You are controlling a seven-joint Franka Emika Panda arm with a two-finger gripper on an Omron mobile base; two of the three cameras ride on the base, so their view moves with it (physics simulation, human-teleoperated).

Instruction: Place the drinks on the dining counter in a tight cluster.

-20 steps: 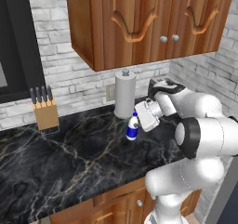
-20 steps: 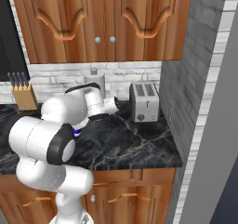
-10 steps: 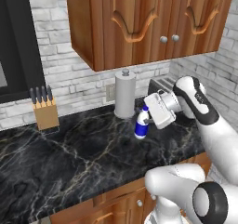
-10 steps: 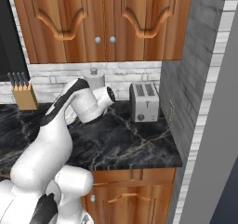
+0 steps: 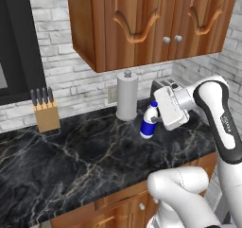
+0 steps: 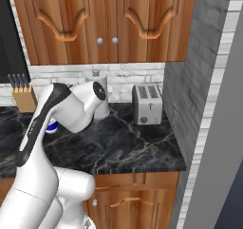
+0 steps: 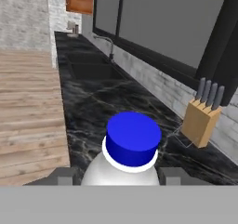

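Small bottle [image 5: 149, 122] lifted higher since earlier frame, tilted above counter [image 5: 71, 161], apparently clamped in hand [image 5: 159, 118]

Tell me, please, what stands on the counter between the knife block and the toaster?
In the left base view, the paper towel roll stands between the knife block and the toaster. The small bottle, lifted by the gripper, hangs in front.

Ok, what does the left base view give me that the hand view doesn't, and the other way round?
Left base view adds the paper towel roll, the toaster and the wood cabinets. Hand view adds the sink and faucet. Both show the small blue-and-white bottle held in the pincer, the knife block and the black marble counter.
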